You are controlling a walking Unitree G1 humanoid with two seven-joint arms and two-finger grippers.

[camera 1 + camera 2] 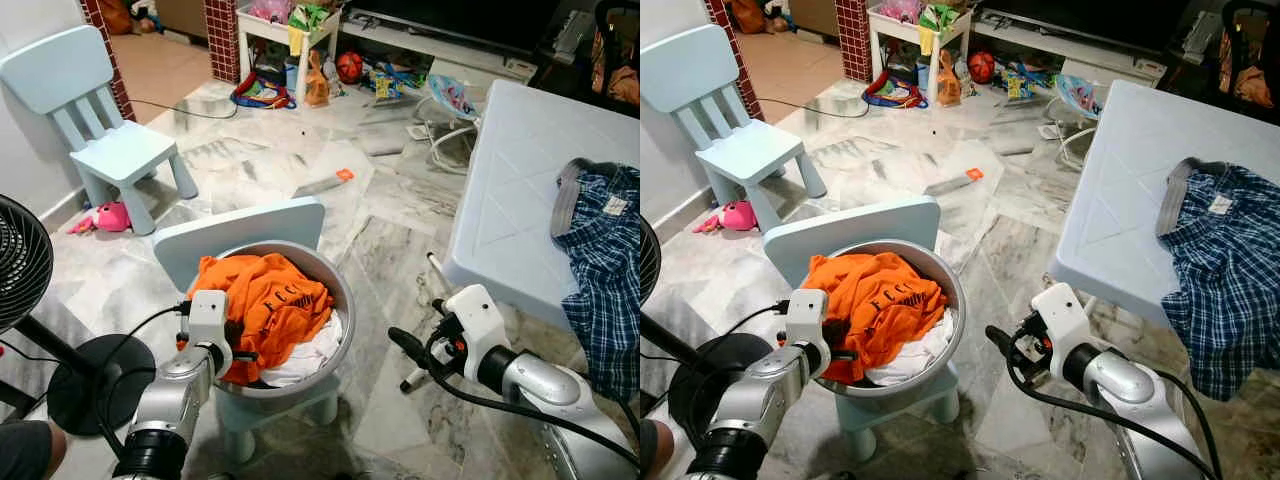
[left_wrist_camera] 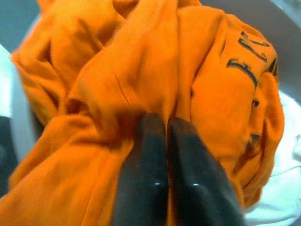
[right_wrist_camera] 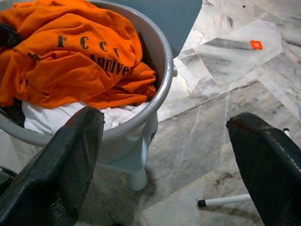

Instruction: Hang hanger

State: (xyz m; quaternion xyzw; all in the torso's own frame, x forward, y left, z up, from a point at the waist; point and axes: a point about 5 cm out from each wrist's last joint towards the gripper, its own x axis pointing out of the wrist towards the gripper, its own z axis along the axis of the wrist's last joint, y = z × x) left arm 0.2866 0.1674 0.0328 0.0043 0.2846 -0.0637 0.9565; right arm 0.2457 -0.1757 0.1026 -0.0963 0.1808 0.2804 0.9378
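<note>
Two grippers: left gripper (image 2: 164,155) pinched on orange shirt (image 1: 262,300) (in grey basin (image 1: 340,290)), right gripper (image 3: 169,160) wide open, empty.

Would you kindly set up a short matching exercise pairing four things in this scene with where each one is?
Things:
1. orange shirt
2. plaid shirt
3. pink toy
4. grey basin

Places:
A. on the white table
B. on the floor by the empty blue chair
C. on the seat of the near blue chair
D. heaped in the basin

Pairs: 1-D, 2-A, 3-B, 4-C
</note>
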